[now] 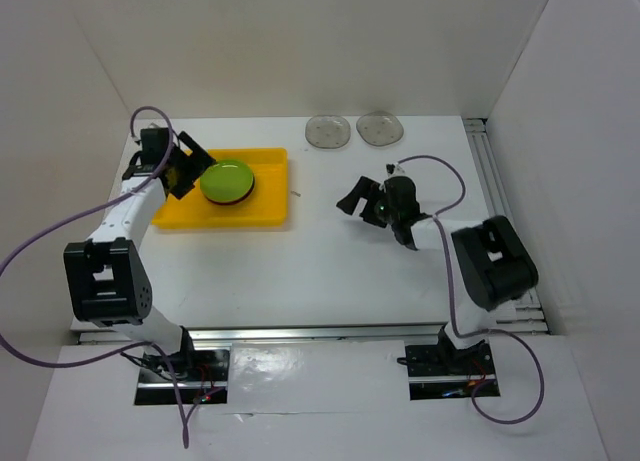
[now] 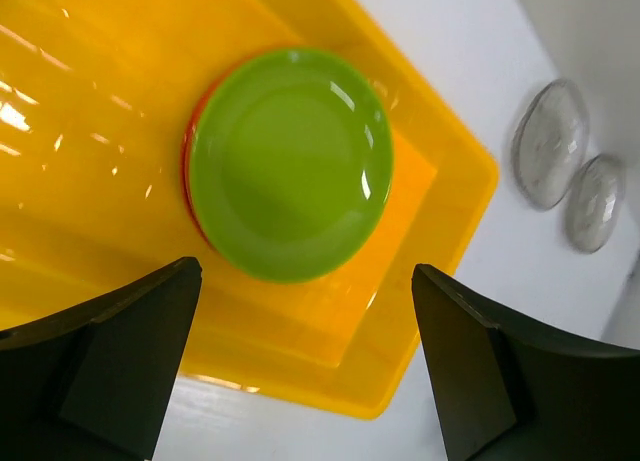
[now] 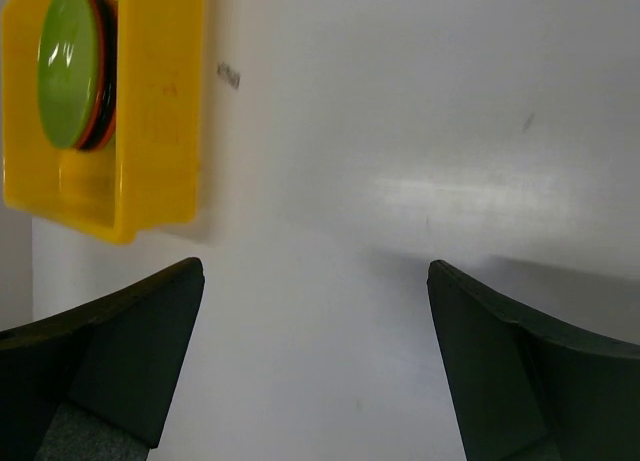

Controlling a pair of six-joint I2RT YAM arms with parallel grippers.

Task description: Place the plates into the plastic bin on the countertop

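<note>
Left gripper (image 2: 305, 281) fingers spread wide, empty, over the yellow bin's (image 2: 420, 311) left end. Lime green plate (image 2: 290, 176) tops the stack inside. Right gripper (image 3: 315, 281) wide, empty. You risk skidding the slick clear plates (image 1: 328, 131) beyond the bin wallward.

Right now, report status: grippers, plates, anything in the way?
Left gripper open over rectangular yellow plastic bin; round lime green plastic plate tops stack inside. Right gripper open, empty. Two clear translucent plates outstanding on white countertop. No obstruction seen.
</note>
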